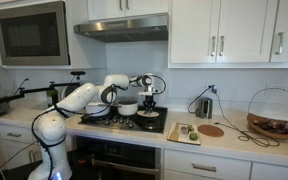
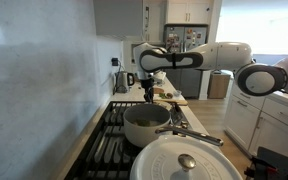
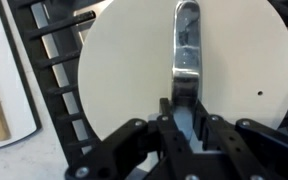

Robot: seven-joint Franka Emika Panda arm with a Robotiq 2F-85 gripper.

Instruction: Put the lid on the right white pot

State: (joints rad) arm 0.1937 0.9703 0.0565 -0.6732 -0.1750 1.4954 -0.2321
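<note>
**Fingers [image 3: 165, 118] clamped on the lid's handle**

Fingers of the gripper [image 3: 186, 115] stand either side of a shiny metal strap handle [image 3: 187, 45] and press against it, so the grasp is on the lid [image 3: 124, 70] by that handle. Only the near end of the strap is covered by the jaws; the rest runs up across the pale disc. The lid fills most of the wrist view, and its upper edge is cut off by the frame. It hides whatever lies straight beneath it, so this view does not show whether it rests on a pot or hangs above one. Black bars of the stove grate [image 3: 54, 60] show to its left, and a pale curved edge at the far left is too cropped to name.

In both exterior views the gripper [image 1: 149, 97] [image 2: 146, 85] points down over the stove. In the first, the lid shows as a pale disc beneath the fingers. In the second, a white pot [image 2: 144, 122] sits nearer, and a knobbed lid [image 2: 189, 160] is cut off by the bottom edge.
</note>
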